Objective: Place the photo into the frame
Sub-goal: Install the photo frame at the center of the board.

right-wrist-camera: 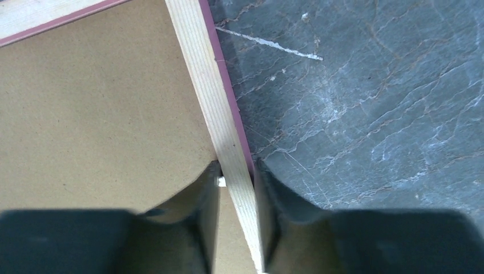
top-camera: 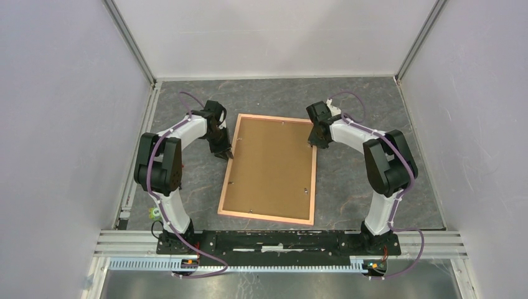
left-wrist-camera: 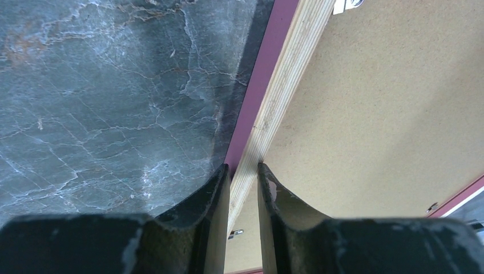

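**Both pincers on the frame's long rails; photo not in sight**

- The frame [top-camera: 264,217] lies back-up at the centre of the grey veined counter [top-camera: 274,96], a little skewed. The brown backing board [top-camera: 271,165] sits inside its rails.
- The photo shows in no view. Whether it is under the board or elsewhere, I cannot tell.
- The left pincer [top-camera: 224,152] is at the upper left of the frame, clenched across the left rail. One finger is on the painted outer face, the other on the inner side over the board.
- The right pincer [top-camera: 314,142] is at the upper right, near the top corner, astride the right rail but opening.

Step in hand, as I read it: the left pincer steadies the frame while the right lets go.
- Keep the left pinch steady and open the right clear of the rail. The rail is thin and the grip narrow, so any twist could rack the frame or let it slip.
- Watch the board. Only small metal tabs [left-wrist-camera: 432,206] sit at its edge, and I cannot tell whether they are turned in.

Materials:
- The rail is pale raw wood with straight grain on the back and a pink-maroon painted outer edge.
- The board is matte, speckled fibreboard.
- The counter has a smooth stone pattern and is probably slick.
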